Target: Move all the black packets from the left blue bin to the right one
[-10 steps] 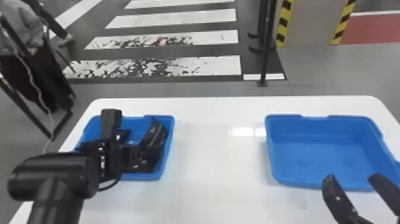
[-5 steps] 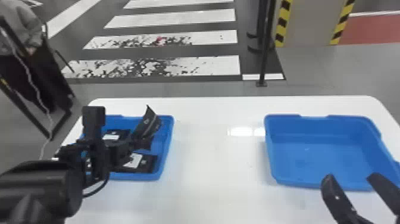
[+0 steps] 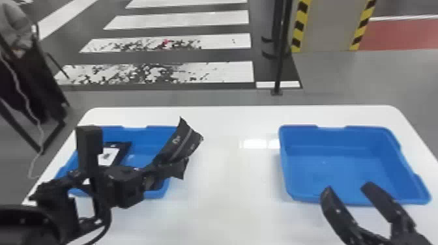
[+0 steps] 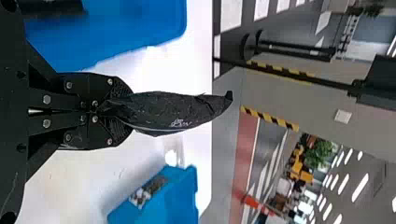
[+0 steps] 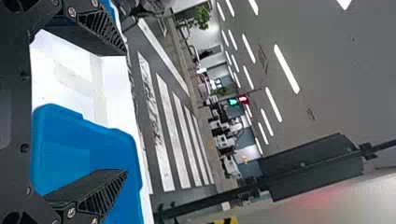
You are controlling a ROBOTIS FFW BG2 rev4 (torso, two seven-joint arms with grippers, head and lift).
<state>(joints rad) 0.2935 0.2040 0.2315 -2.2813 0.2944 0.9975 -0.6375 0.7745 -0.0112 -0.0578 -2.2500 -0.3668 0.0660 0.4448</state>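
My left gripper (image 3: 151, 177) is above the front right part of the left blue bin (image 3: 163, 194), shut on a black packet (image 3: 179, 143) that sticks up and to the right past the bin's rim. In the left wrist view the left gripper (image 4: 109, 112) pinches one end of that packet (image 4: 173, 112). Another black packet with a white label (image 3: 112, 155) lies in the left bin, partly behind the arm. The right gripper (image 3: 347, 192) stands open at the near edge of the right blue bin (image 3: 339, 163); in the right wrist view the right gripper (image 5: 123, 112) has nothing between its fingers.
Both bins stand on a white table (image 3: 225, 202), with a wide stretch of tabletop between them. A black post (image 3: 279, 65) rises from the floor behind the table. A person's sleeve (image 3: 16, 26) and dark frame show at the far left.
The left gripper has risen from inside the left bin and turned rightward, with the black packet lifted in it. The labelled packet is still in the left bin. My right arm has barely moved.
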